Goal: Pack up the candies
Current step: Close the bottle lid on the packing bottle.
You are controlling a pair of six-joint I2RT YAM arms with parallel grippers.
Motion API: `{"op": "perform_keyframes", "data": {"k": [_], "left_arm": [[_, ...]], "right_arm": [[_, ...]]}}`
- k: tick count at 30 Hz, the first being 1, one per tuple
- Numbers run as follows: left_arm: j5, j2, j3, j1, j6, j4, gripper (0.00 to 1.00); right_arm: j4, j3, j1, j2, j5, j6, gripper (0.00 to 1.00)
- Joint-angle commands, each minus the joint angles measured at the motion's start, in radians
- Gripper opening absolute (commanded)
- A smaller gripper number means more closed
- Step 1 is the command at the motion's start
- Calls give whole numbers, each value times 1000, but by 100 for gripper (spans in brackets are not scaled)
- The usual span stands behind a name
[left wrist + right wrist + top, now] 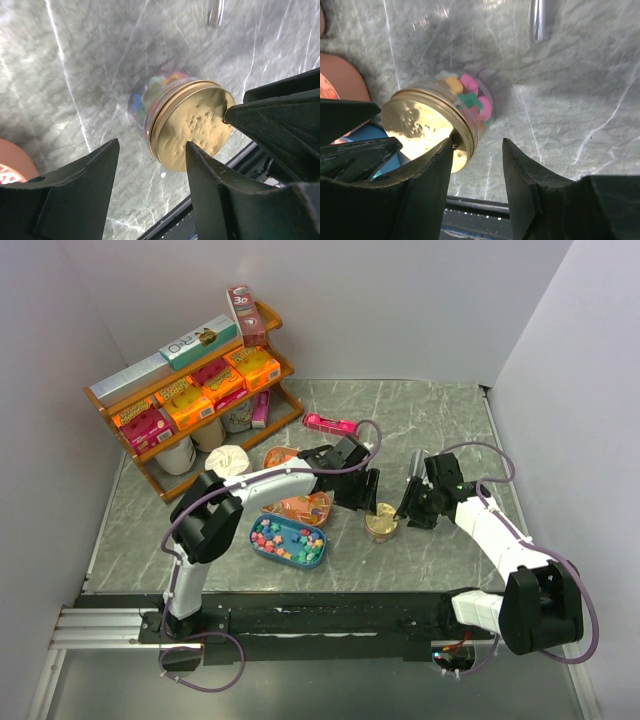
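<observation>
White walls closed in a grey marbled table (450,430). A little right of its middle, nearer the near edge, stood one clear glass jar (381,525) with a gold metal screw lid (195,127), upright as far as the overhead view showed. Inside it were some of the tiny bright mixed-colour candies (470,92); more lay loose in one blue oval tray (254,538) near the near edge, left of the middle. Both arms crowded the jar. The left gripper (152,145) had its jaws apart with the lid's edge between them, one finger just beside the lid. The right gripper (478,142) was likewise spread and clamped on nothing, one finger touching the lid's rim. The likeliest trouble seemed a sideways push on that rim, tipping or sliding the jar, or the two grippers knocking together in so tight a space. Whether the lid was screwed home could not be told; a loose one would spill sweets. Counted: one jar, one lid, one blue tray, two shallow orange dishes (270,455), and one wooden rack (97,397) at the far-left corner. The candies were too many to count.
</observation>
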Motion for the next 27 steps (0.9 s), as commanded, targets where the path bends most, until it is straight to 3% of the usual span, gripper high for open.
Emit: {"op": "perform_keyframes", "data": {"k": [1,11,27], "left_arm": [[-79,-68,-4,-10,7,51,62],[-91,2,19,-11,25,13,52],[-88,16,-31,-26,12,47,45]], "right_arm": [[28,53,4,0,59,-19,51],[24,43,27,53,59,-26,36],[-51,-5,35,-15,1,-86,34]]}}
